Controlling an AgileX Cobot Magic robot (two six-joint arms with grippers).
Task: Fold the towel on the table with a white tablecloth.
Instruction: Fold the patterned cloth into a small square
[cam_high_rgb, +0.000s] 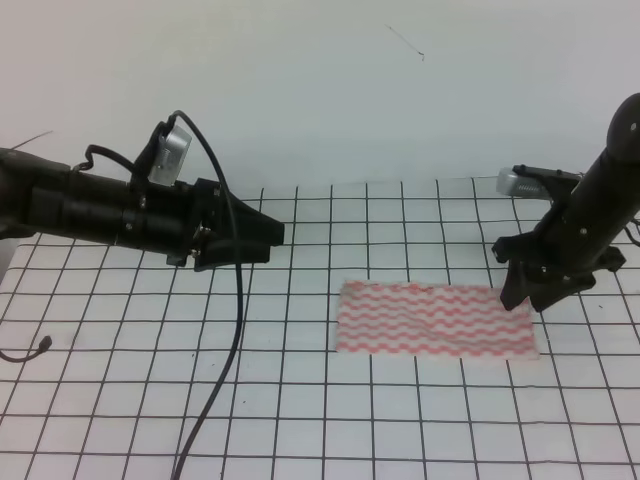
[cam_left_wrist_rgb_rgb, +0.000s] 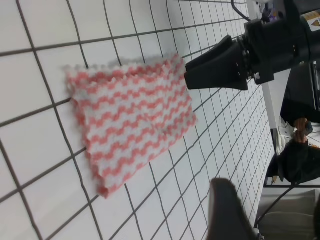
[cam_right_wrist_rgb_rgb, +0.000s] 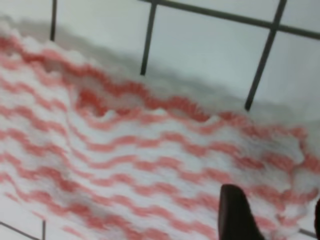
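Right of centre, towel (cam_high_rgb: 435, 319) flat on the table with a white tablecloth (cam_high_rgb: 300, 420); my right gripper (cam_high_rgb: 522, 296) at its corner, left gripper (cam_high_rgb: 268, 238) aloft; finger states unclear.

Pink-red and white wavy zigzag stripes are seen all over the towel (cam_high_rgb: 435, 319). The tablecloth (cam_high_rgb: 300, 420) is white, printed with a grid of thin black lines. Both arms are pretty much solid black, with silver-grey camera housings mounted on top.

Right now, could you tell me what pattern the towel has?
Pink-red and white wavy zigzag stripes on the towel; clearest in the left wrist view.
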